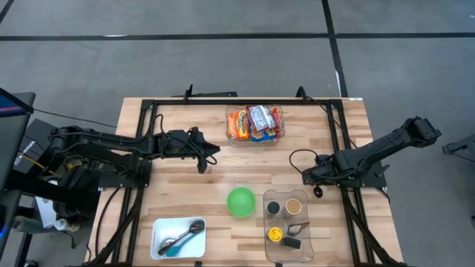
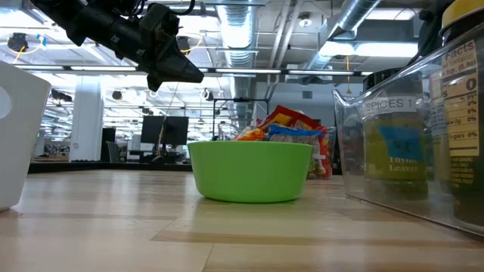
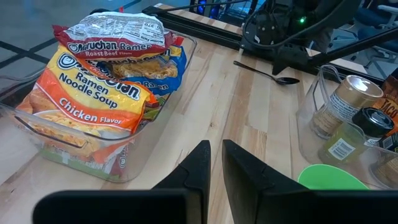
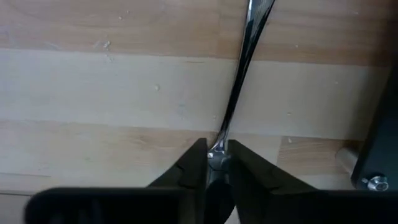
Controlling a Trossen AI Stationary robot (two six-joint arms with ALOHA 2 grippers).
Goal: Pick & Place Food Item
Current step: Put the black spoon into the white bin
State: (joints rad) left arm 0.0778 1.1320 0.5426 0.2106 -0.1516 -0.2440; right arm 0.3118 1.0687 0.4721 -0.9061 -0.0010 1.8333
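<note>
Table (image 1: 185, 185): a pale wooden top is seen from above, framed by black rails, filling the middle of the high view.
Ramen packets (image 1: 254, 123): several noodle packets are piled in a clear tub (image 1: 230, 137) at the upper centre of the high view; in the left wrist view they fill the upper left, a chicken-flavour pack in front and a roast-beef pack on top.
Green bowl (image 1: 240, 202): it is set below centre in the high view and stands at mid-frame in the low view, with the packets showing behind it.
Spice bin (image 1: 289, 222): a clear container with jars is placed just right of the bowl in the high view.
White tray (image 1: 178, 237): it lies at the lower left of the high view, with cutlery inside.
Spoon (image 4: 239, 74): a slim metal piece is laid on the wood at the right of the high view; in the right wrist view its handle runs from the top edge down to the fingertips.
Left gripper (image 1: 210, 156): it is held above the table left of the tub in the high view; its fingers (image 3: 193, 174) are drawn close together with only a thin gap, and nothing is between them.
Right gripper (image 1: 306, 176): it is lowered to the table at the right of centre in the high view; its fingers (image 4: 194, 165) are set narrow around the spoon's neck.
</note>
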